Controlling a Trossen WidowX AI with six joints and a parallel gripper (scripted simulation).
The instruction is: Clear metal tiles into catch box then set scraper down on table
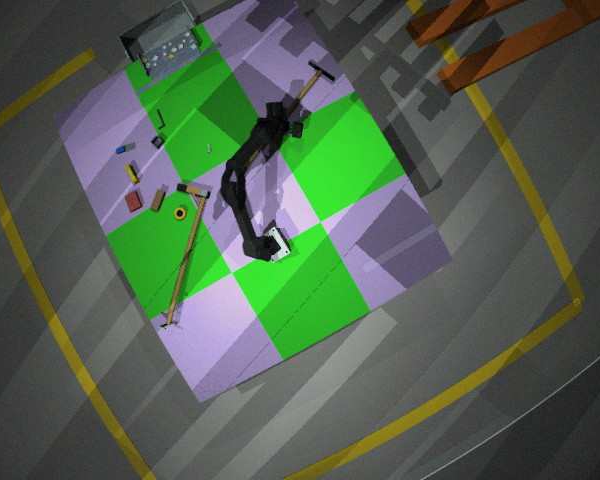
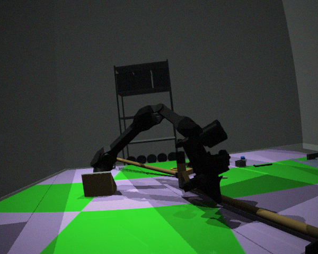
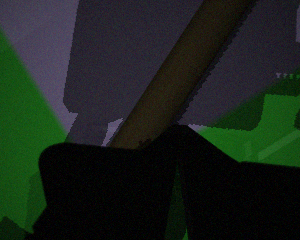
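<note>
My gripper [image 1: 283,125] [image 2: 218,200] [image 3: 178,132] is shut, with its tips meeting and nothing seen between them. It is low over a long wooden handle [image 1: 305,91] [image 2: 282,218] [image 3: 175,70], which runs under the left finger in the wrist view. That tool has a dark crosswise head [image 1: 321,70] at its upper right end. Another long wooden tool [image 1: 185,258] [image 2: 148,166] lies at the left, with a small head at its lower end. A grey catch box [image 1: 158,28] stands at the top left. Several white and orange tiles lie on the bluish-grey surface [image 1: 173,66] within its side walls; where plate and box meet is unclear.
A black-ended wooden block [image 1: 190,190] lies by the left tool's upper end. Nearby are a yellow ring [image 1: 180,207], a red block [image 1: 133,201], a brown block [image 1: 157,199], a yellow piece [image 1: 131,174], a blue piece [image 1: 120,149] and a small pale piece [image 1: 209,147].
</note>
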